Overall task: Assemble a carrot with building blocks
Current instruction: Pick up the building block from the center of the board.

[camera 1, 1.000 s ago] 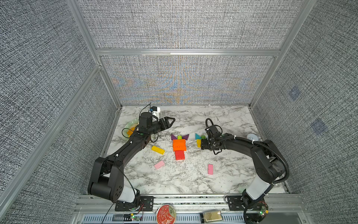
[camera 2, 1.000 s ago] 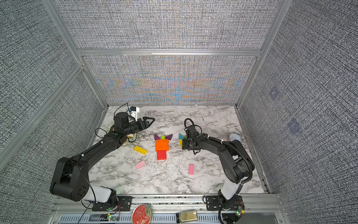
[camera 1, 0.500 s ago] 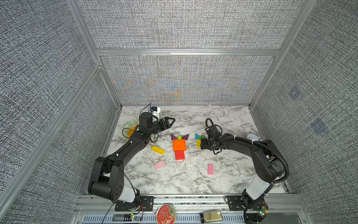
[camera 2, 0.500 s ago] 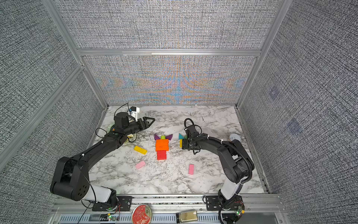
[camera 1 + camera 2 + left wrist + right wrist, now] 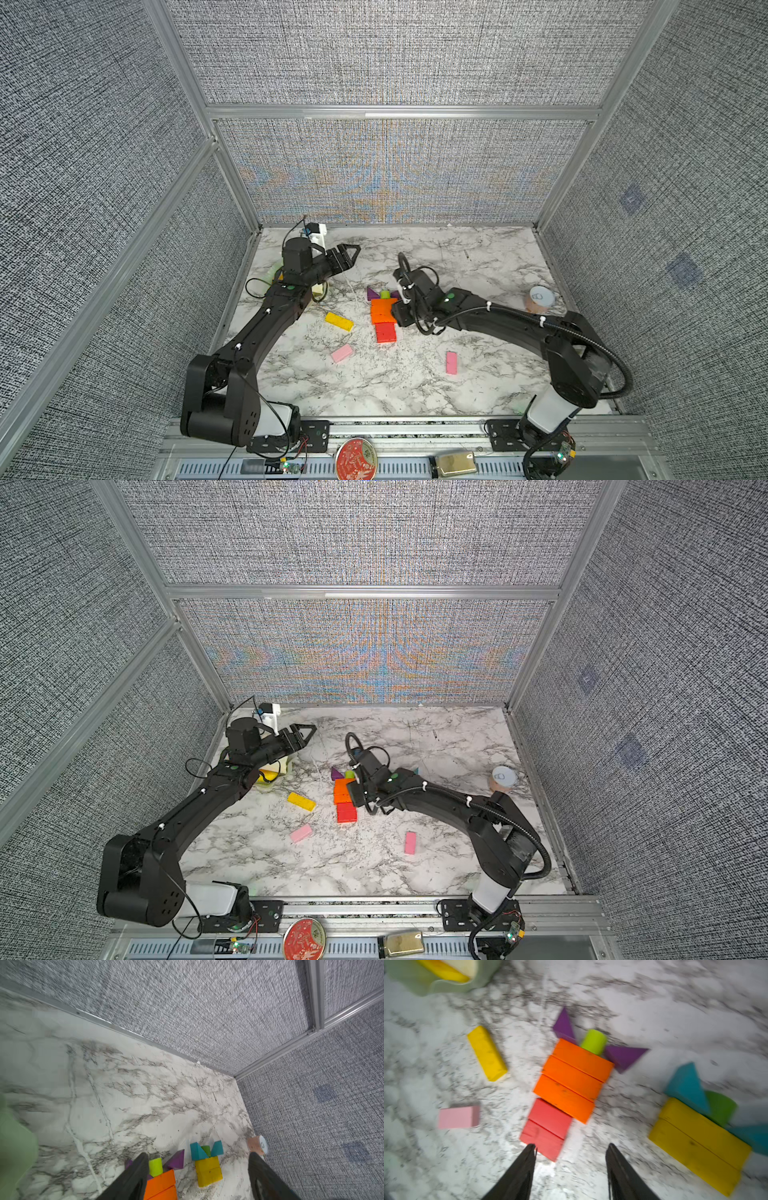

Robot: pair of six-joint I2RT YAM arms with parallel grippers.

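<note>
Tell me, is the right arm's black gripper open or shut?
Open: the right gripper shows its two fingers apart, only marble table between them.

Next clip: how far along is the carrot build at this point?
Not done yet: three orange bars, two red bars, purple triangles and a light green stub laid flat as a carrot; a yellow-and-teal figure lies beside it. In hand: nothing; right gripper hovers open by the red end, left gripper open, away. Possibly left: a loose yellow bar and two pink bars.

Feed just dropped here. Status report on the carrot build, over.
Jaws open, empty on left gripper, right gripper. Carrot: orange bars, red bars, green stub laid together. Loose aside: yellow bar, pink bar; nothing blocking.
</note>
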